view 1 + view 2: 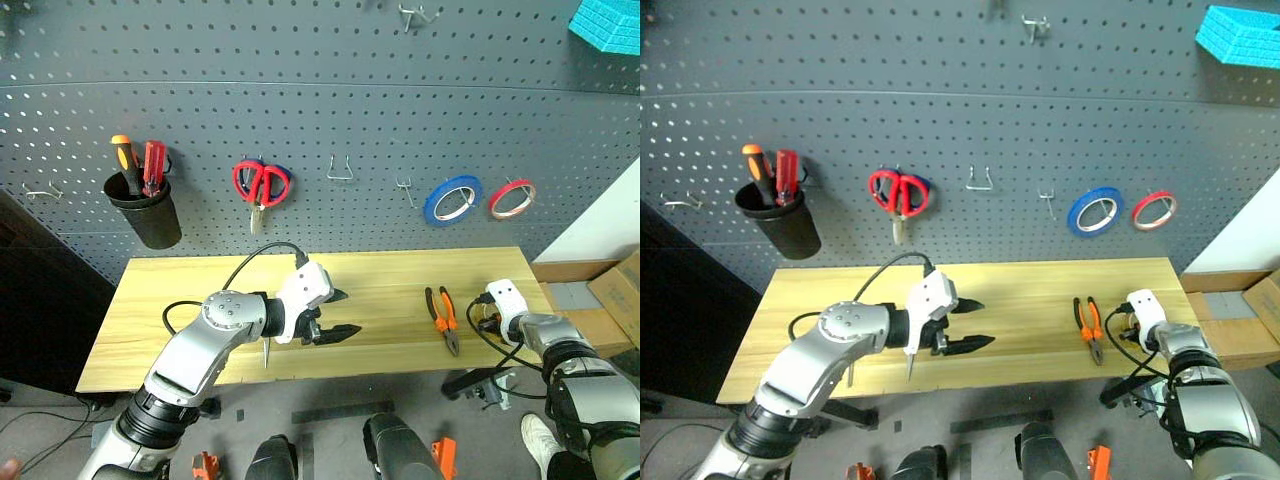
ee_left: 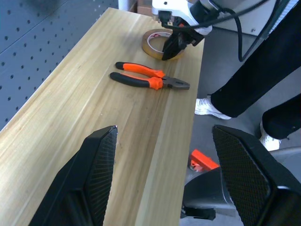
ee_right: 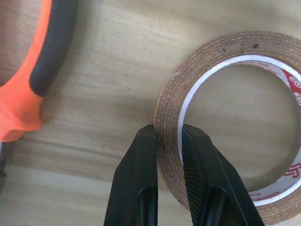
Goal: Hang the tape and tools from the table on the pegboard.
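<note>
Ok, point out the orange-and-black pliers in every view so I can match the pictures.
Left eye view: pliers lie on the table's right part, beside the right pincer.
Right eye view: pliers, same spot, right part of the table.
Left wrist view: pliers lie mid-table, short of the tape.
Right wrist view: one orange-and-black handle at the edge.
Shared landmark: the tan tape close by.

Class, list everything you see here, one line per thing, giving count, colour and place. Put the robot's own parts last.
pegboard: one, dark grey, behind table
table: one, light wood
tape: one, tan, table's right end
pliers: one, orange-black, beside tape
black cup: one, on pegboard, holding orange and red screwdrivers
red scissors: one, hung
blue tape roll: one, hung
red tape roll: one, hung
left end effector: open, above table
right end effector: shut on tape's rim
</note>
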Controlling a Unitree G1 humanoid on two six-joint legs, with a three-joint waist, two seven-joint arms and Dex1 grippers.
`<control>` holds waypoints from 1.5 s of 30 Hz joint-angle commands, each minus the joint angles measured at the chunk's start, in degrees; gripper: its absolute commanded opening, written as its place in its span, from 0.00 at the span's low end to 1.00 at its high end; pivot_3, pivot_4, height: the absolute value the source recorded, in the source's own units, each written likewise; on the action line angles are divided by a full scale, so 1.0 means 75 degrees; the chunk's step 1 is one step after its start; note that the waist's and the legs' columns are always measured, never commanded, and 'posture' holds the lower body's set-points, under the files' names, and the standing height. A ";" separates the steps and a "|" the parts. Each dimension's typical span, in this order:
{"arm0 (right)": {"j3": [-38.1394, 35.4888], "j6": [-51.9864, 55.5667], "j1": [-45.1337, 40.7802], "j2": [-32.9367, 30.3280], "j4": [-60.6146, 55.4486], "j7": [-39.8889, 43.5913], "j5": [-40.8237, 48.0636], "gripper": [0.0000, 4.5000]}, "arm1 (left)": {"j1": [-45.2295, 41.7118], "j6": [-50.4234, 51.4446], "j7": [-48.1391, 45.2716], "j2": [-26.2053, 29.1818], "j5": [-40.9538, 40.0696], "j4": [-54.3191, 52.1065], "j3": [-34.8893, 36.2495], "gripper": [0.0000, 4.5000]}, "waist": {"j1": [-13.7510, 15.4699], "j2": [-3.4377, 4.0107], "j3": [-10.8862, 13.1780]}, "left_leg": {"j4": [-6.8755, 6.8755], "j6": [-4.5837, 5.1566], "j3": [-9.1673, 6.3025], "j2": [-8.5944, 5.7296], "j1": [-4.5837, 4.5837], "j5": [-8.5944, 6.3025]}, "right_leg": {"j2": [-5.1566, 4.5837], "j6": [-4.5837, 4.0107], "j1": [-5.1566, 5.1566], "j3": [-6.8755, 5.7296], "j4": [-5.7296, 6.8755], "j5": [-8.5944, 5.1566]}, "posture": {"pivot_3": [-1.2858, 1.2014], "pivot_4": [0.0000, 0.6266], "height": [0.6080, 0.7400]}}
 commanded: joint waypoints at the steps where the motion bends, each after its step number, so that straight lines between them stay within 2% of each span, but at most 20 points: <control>1: 0.0076 -0.0197 0.0626 -0.0146 -0.1284 0.0002 -0.0051 0.10 | 0.0052 0.0176 0.0037 0.0076 -0.0354 -0.0467 0.0292 0.76 | 0.0068 0.0013 0.0071 | 0.0001 0.0000 -0.0001 -0.0001 -0.0001 0.0001 | 0.0000 -0.0001 0.0000 0.0000 0.0000 0.0001 | 0.49 0.43 1.00; 4: -0.0249 0.0413 0.1912 -0.0437 -0.4526 -0.0057 0.0141 0.10 | 0.0097 0.0165 0.0170 0.0006 -0.0457 -0.0550 0.0434 0.76 | 0.0202 0.0124 0.0180 | 0.0004 -0.0001 -0.0002 -0.0006 -0.0027 0.0000 | 0.0000 0.0003 -0.0015 0.0005 -0.0002 0.0002 | 0.49 0.44 1.00; 5: -0.0370 0.0702 0.2367 -0.0463 -0.5605 -0.0140 0.0177 0.10 | 0.0108 0.0151 0.0254 -0.0044 -0.0487 -0.0559 0.0498 0.76 | 0.0238 0.0159 0.0198 | 0.0002 -0.0003 -0.0002 -0.0007 -0.0048 -0.0001 | 0.0000 0.0046 -0.0036 0.0006 0.0000 0.0022 | 0.48 0.45 1.00; 8: -0.0607 0.1567 0.3718 -0.0224 -0.8830 -0.0468 0.0200 0.10 | 0.0122 -0.0001 0.0596 -0.0230 -0.0544 -0.0507 0.0815 0.76 | 0.0329 0.0238 0.0243 | 0.0001 -0.0005 -0.0003 -0.0006 -0.0165 0.0000 | 0.0001 0.0050 -0.0168 0.0006 0.0030 0.0025 | 0.48 0.45 1.00; 11: -0.0359 0.1867 0.4680 0.0181 -1.1469 -0.1044 -0.0300 0.10 | 0.0081 -0.0229 0.0939 -0.0452 -0.0589 -0.0402 0.1205 0.76 | 0.0352 0.0255 0.0261 | -0.0006 -0.0008 -0.0005 0.0001 -0.0164 -0.0003 | 0.0007 0.0050 -0.0175 0.0005 0.0034 0.0024 | 0.47 0.46 1.00; 14: 0.0296 0.1660 0.4888 0.0556 -1.3070 -0.1676 -0.1186 0.10 | 0.0078 -0.0432 0.1030 -0.0536 -0.0638 -0.0379 0.1443 0.76 | 0.0341 0.0254 0.0275 | -0.0006 -0.0012 0.0000 0.0003 -0.0164 -0.0005 | 0.0007 0.0053 -0.0176 0.0006 0.0020 0.0020 | 0.47 0.46 1.00; 17: 0.0700 0.1406 0.4445 0.0740 -1.3345 -0.1858 -0.1573 0.10 | 0.0075 -0.0536 0.1040 -0.0530 -0.0607 -0.0331 0.1404 0.76 | 0.0362 0.0229 0.0296 | 0.0002 -0.0017 0.0010 -0.0004 -0.0163 -0.0005 | -0.0002 0.0055 -0.0171 0.0011 0.0008 0.0021 | 0.47 0.45 1.00; 20: 0.0826 0.1062 0.3812 0.0939 -1.2910 -0.1926 -0.1530 0.10 | 0.0037 -0.0617 0.1079 -0.0549 -0.0581 -0.0287 0.1372 0.76 | 0.0378 0.0194 0.0330 | 0.0016 -0.0020 0.0011 -0.0002 -0.0164 -0.0001 | -0.0003 0.0040 -0.0171 0.0010 0.0010 0.0023 | 0.47 0.45 1.00; 28: 0.0734 -0.0534 0.1685 0.1384 -0.9184 -0.2139 -0.1066 0.10 | -0.0142 -0.0821 0.1198 -0.0656 -0.0453 -0.0129 0.1170 0.76 | 0.0430 0.0169 0.0351 | -0.0001 -0.0018 0.0009 0.0000 -0.0172 -0.0003 | -0.0001 0.0031 -0.0179 0.0005 0.0008 0.0045 | 0.48 0.43 1.00; 33: 0.0631 -0.1168 0.1218 0.1381 -0.8189 -0.2188 -0.0933 0.10 | -0.0202 -0.0915 0.1271 -0.0712 -0.0412 -0.0070 0.1125 0.76 | 0.0447 0.0169 0.0353 | -0.0011 -0.0017 0.0006 0.0000 -0.0178 -0.0004 | -0.0001 0.0014 -0.0186 0.0001 0.0008 0.0055 | 0.49 0.43 1.00; 35: 0.0607 -0.1095 0.1561 0.1317 -0.8464 -0.2112 -0.0914 0.26 | -0.0171 -0.0959 0.1284 -0.0720 -0.0410 -0.0069 0.1139 0.76 | 0.0454 0.0169 0.0353 | -0.0011 -0.0016 0.0005 0.0000 -0.0181 -0.0005 | -0.0001 0.0014 -0.0187 0.0000 0.0007 0.0055 | 0.49 0.43 1.00; 39: 0.0498 -0.0337 0.2846 0.1256 -0.9834 -0.1921 -0.0868 0.52 | -0.0019 -0.1178 0.1169 -0.0629 -0.0428 -0.0002 0.1197 0.76 | 0.0501 0.0169 0.0353 | -0.0010 -0.0017 -0.0004 0.0000 -0.0192 -0.0008 | -0.0003 0.0016 -0.0191 -0.0008 0.0006 0.0053 | 0.48 0.44 1.00; 43: 0.0301 0.1441 0.4686 0.1479 -1.1962 -0.1763 -0.0774 0.80 | 0.0192 -0.1970 0.0380 0.0054 -0.0008 0.0372 0.0882 0.76 | 0.0474 0.0172 0.0354 | -0.0004 -0.0019 -0.0001 0.0000 -0.0217 -0.0008 | -0.0004 0.0015 -0.0228 -0.0003 0.0023 0.0053 | 0.47 0.45 1.00; 45: 0.0134 0.2553 0.5150 0.1721 -1.2614 -0.1840 -0.0732 0.93 | 0.0212 -0.2265 -0.0036 0.0338 0.0045 0.0545 0.0745 0.76 | 0.0453 0.0179 0.0358 | -0.0005 -0.0019 0.0001 0.0007 -0.0220 -0.0007 | 0.0004 0.0026 -0.0238 -0.0002 0.0029 0.0046 | 0.47 0.45 1.00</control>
